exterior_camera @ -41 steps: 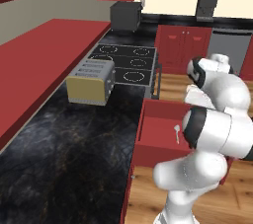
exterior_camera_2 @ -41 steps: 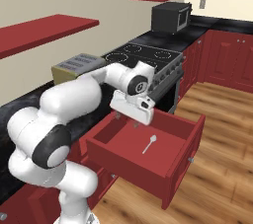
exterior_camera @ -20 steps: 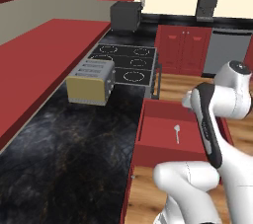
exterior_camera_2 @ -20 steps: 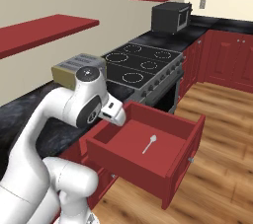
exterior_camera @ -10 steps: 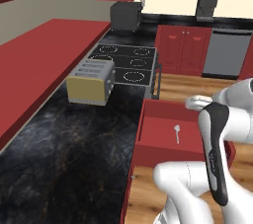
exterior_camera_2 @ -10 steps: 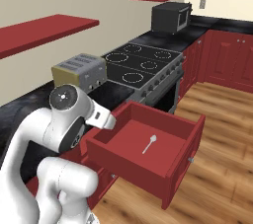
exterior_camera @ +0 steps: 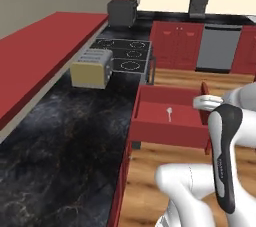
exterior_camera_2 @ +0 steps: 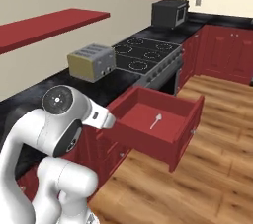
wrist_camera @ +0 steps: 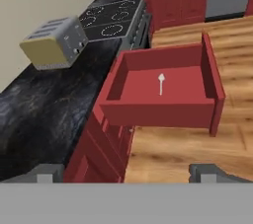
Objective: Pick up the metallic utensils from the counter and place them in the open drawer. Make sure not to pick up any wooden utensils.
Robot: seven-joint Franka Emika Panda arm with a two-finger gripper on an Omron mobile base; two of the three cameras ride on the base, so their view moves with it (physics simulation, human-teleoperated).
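The open drawer (wrist_camera: pixel 163 87) stood pulled out from the kitchen counter (wrist_camera: pixel 44 114) beside the toaster (wrist_camera: pixel 52 43), with one metal spoon (wrist_camera: pixel 160 84) lying on its floor. The end effector (wrist_camera: pixel 126 173), jaws spread wide and empty, hung back above the wooden floor. Judged step: one utensil delivered; the next move called for locating the remaining metal piece elsewhere.

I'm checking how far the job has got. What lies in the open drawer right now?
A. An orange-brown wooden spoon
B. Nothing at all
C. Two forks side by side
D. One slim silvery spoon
D: a single thin metallic spoon lies on the floor of the open drawer, seen in the hand view and both base views.
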